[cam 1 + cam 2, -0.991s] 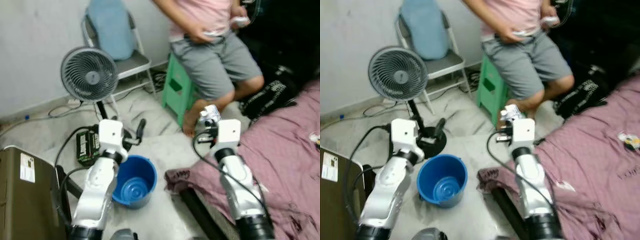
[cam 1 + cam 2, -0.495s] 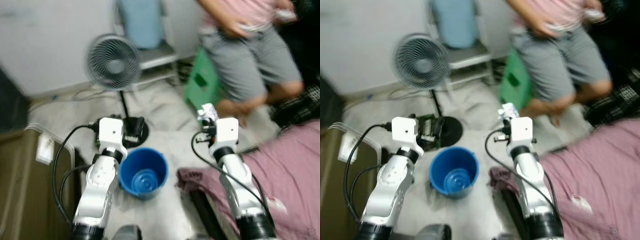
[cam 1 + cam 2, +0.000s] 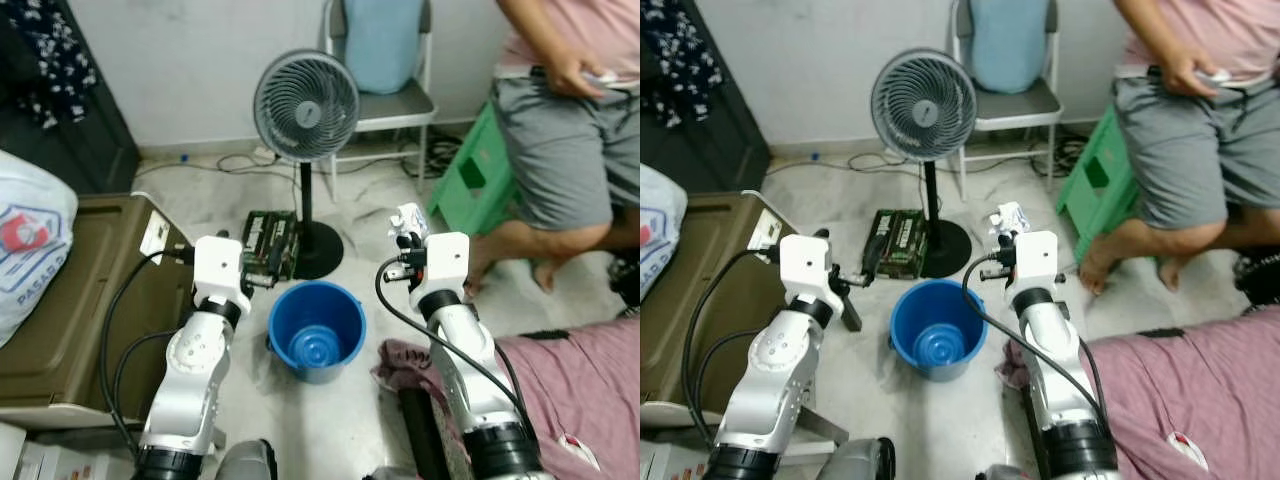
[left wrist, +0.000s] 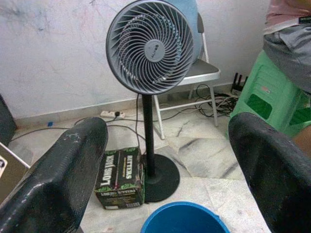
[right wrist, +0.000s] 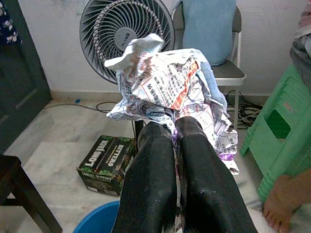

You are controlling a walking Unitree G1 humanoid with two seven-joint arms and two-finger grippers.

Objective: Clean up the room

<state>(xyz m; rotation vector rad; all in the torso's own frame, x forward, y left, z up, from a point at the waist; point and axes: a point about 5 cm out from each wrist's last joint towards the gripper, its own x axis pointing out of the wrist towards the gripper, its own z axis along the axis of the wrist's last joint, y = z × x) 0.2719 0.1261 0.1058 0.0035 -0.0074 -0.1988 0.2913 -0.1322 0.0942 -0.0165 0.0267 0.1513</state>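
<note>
Paper, a crumpled printed wad (image 5: 170, 80), is sitting clamped between the two black fingers (image 5: 150, 184) of our right tool (image 3: 408, 232), which are pressed together on it. Compared with a second ago our view has swung left: the maroon bedding (image 3: 590, 390) has slid to the right edge, more of the olive storage box (image 3: 70, 300) and a white sack (image 3: 25, 250) have come into sight on the left, and the blue bucket (image 3: 316, 328) is now lying centred between our arms on the floor. We judge that we are lining up on the bucket as the place to drop the rubbish.

Our right arm is reaching forward with the tool raised, holding the paper just right of and beyond the bucket's far rim, not yet over the opening. Our left tool (image 4: 165, 160) is standing wide apart and empty, pointing toward the standing fan (image 3: 305, 105) and the dark carton (image 3: 265, 243) at its base. A person (image 3: 570, 120) is sitting on the green stool (image 3: 465, 185) at far right.
</note>
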